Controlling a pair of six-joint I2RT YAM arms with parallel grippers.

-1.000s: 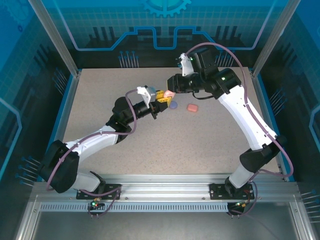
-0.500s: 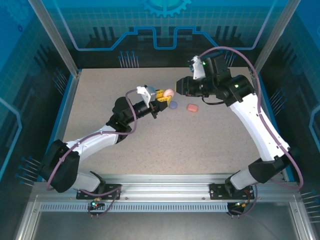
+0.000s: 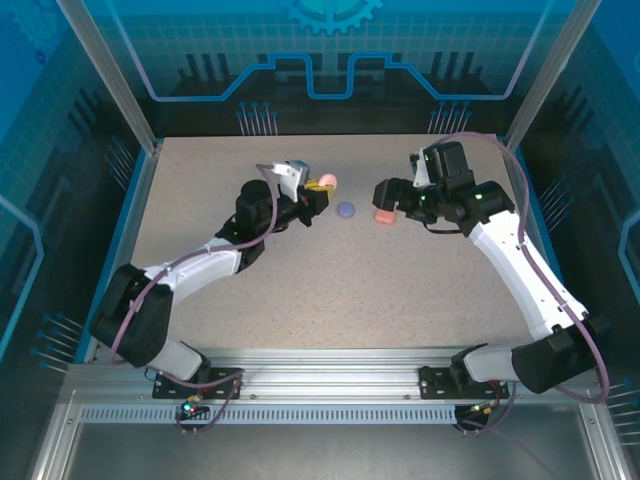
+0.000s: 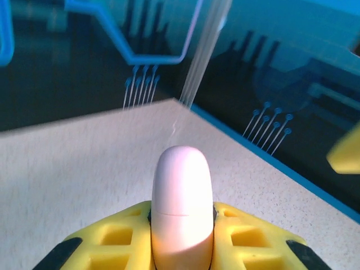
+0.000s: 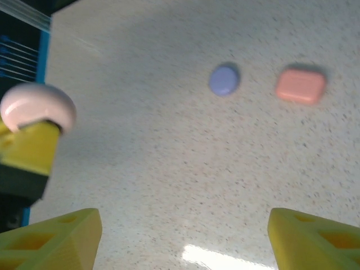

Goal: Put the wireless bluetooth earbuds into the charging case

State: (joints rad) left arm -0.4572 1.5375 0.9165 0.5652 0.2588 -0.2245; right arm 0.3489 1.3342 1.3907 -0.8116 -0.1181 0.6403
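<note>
The left pincer (image 3: pixel 321 189) is clenched on the pale pink case (image 3: pixel 327 181), held toward the back of the table (image 3: pixel 300 290). The right pincer (image 3: pixel 381 192) hangs released near the coral case (image 3: pixel 382 215), and the purple case (image 3: pixel 346 210) lies between the arms. From the left wrist, the pink case stands upright between the yellow fingers (image 4: pixel 107 239), its lid seam shut. From the right wrist, the spread fingers look down on the purple and coral cases, which lie side by side. The lid is already shut, so grip the base firmly and lower the case to the table as the right fingers back away.
</note>
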